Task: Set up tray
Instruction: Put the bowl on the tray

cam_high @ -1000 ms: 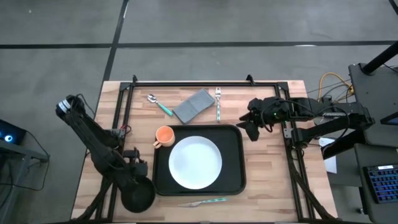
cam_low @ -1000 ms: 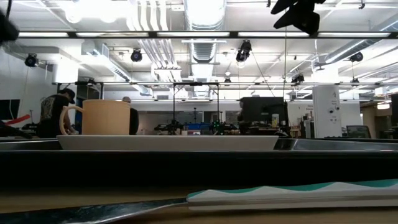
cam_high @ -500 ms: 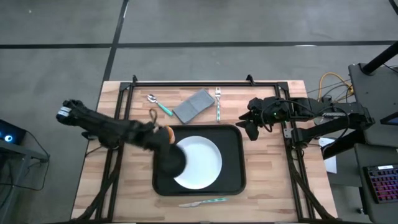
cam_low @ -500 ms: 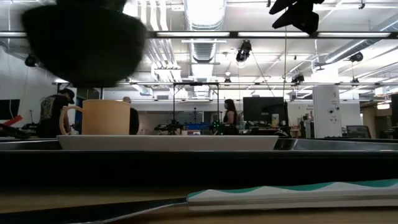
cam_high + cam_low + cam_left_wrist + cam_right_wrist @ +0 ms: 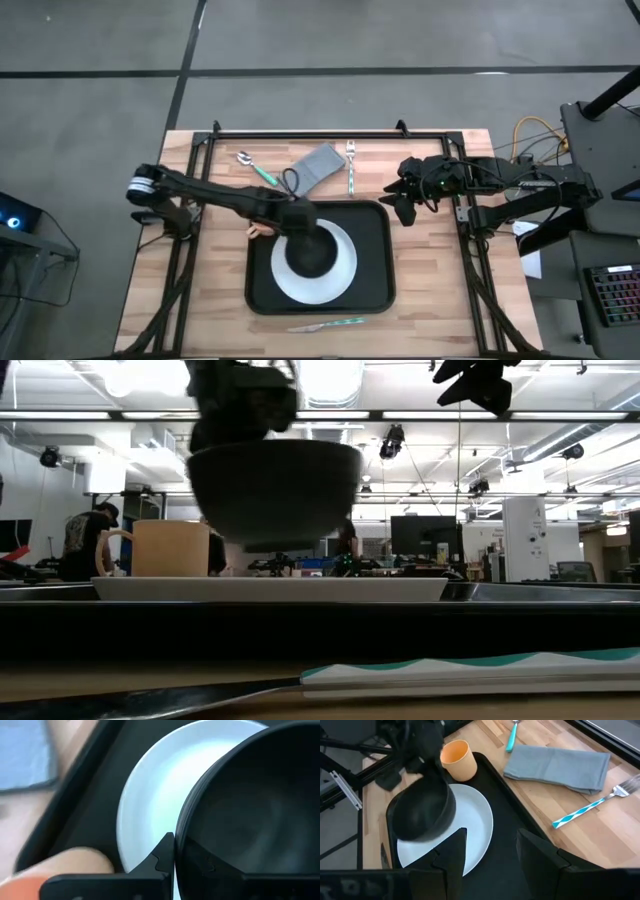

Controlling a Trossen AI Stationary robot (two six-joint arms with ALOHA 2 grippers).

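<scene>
The black tray [image 5: 372,292] lies on the wooden table with the round white plate [image 5: 343,272] in it and an orange cup [image 5: 456,756] in its far-left corner. My left gripper [image 5: 295,222] is shut on the small black bowl [image 5: 310,252], which hangs above the plate [image 5: 270,589]. My right gripper [image 5: 402,207] hovers open and high over the table, just past the tray's far-right corner, touching nothing. My left gripper holds the black bowl by its rim [image 5: 181,827] on the side toward the table's far-left. One finger [image 5: 164,854] stands outside the wall and the other is inside the hollow. The fingers come from above, pointing down. The bowl [image 5: 275,488] is upright and lifted clear of the plate.
Beyond the tray's far edge lie a spoon with a teal handle [image 5: 256,169], a folded grey napkin [image 5: 312,168] and a fork with a striped handle [image 5: 351,166]. A knife [image 5: 325,325] lies along the near edge. Black frame rails run along the table's sides. People stand in the room behind.
My left arm has swung from the table's near-left corner toward the right and far side, carrying the lifted bowl over the tray's left rim until it hangs above the plate. The gripper stayed shut on the bowl. The right arm has kept still.
</scene>
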